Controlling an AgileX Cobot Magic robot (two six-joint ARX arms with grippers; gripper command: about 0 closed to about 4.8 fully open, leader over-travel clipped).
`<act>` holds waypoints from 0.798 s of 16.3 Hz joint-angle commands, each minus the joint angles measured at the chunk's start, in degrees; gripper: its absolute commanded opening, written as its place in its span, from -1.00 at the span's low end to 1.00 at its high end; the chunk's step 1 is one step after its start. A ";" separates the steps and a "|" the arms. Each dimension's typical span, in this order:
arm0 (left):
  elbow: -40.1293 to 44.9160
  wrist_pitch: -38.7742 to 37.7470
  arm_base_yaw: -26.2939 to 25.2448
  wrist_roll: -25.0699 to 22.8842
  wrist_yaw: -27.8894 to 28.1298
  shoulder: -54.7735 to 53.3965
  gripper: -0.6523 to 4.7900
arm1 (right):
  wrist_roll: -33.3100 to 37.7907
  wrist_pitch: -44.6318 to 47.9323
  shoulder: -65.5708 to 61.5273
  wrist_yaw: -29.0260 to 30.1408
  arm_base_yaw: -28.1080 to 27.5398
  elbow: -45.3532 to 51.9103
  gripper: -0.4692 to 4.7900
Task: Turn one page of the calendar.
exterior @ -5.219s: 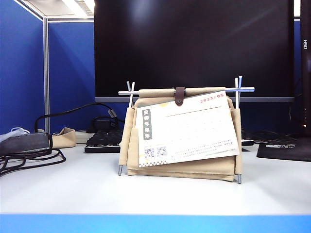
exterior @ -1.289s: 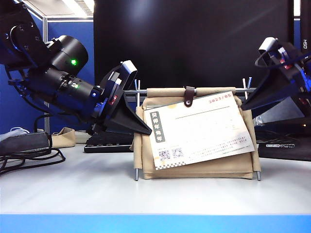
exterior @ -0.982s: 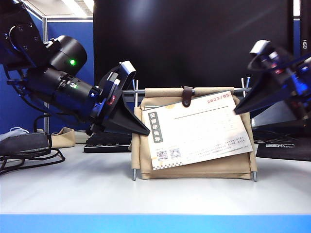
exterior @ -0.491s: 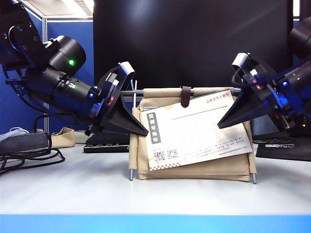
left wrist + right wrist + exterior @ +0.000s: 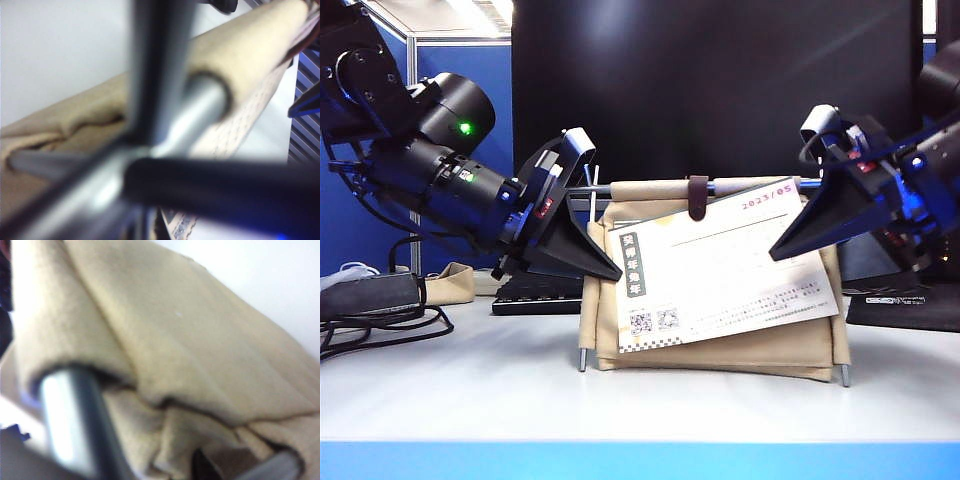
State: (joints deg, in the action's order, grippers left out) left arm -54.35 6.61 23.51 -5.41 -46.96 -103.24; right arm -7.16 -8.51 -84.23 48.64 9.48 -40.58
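Note:
The calendar [image 5: 720,350], a beige canvas stand on thin silver rods, stands mid-table in the exterior view. Its front page [image 5: 720,275], a white card with red "2023/05" print, hangs crooked under a brown strap [image 5: 697,197]. My left gripper [image 5: 613,272] is shut, its tip against the stand's left side. My right gripper [image 5: 777,254] points at the page's upper right part; its jaws are part open. The left wrist view is blurred, filled by a silver rod [image 5: 200,105] and the canvas sleeve [image 5: 250,45]. The right wrist view shows canvas [image 5: 175,340] and a rod [image 5: 65,415].
A black monitor [image 5: 720,80] rises right behind the calendar. A keyboard [image 5: 530,290] lies behind my left gripper, cables [image 5: 380,320] trail at the left, and a black pad [image 5: 910,305] lies at the right. The table's blue front edge [image 5: 640,460] runs along the bottom.
My right gripper has swung in from the right and dropped in front of the page's upper right. The calendar has slid slightly. My left gripper has come in from the left, dropped and closed.

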 commanded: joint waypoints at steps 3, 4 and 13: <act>0.02 -0.55 0.59 -0.11 2.19 -0.31 -0.78 | -0.42 -2.32 5.92 -9.79 -0.35 0.33 0.45; 0.02 -0.50 0.59 -0.13 2.19 -0.31 -0.78 | -0.42 -2.43 7.78 -10.67 -1.64 0.35 0.48; 0.02 0.28 0.59 -0.11 2.36 -0.31 -0.78 | 0.04 -12.83 18.71 -2.82 -5.70 0.44 0.61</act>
State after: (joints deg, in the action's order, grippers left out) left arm -54.35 7.29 24.08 -5.41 -45.89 -103.35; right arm -7.29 -21.98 -67.16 45.06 3.18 -39.92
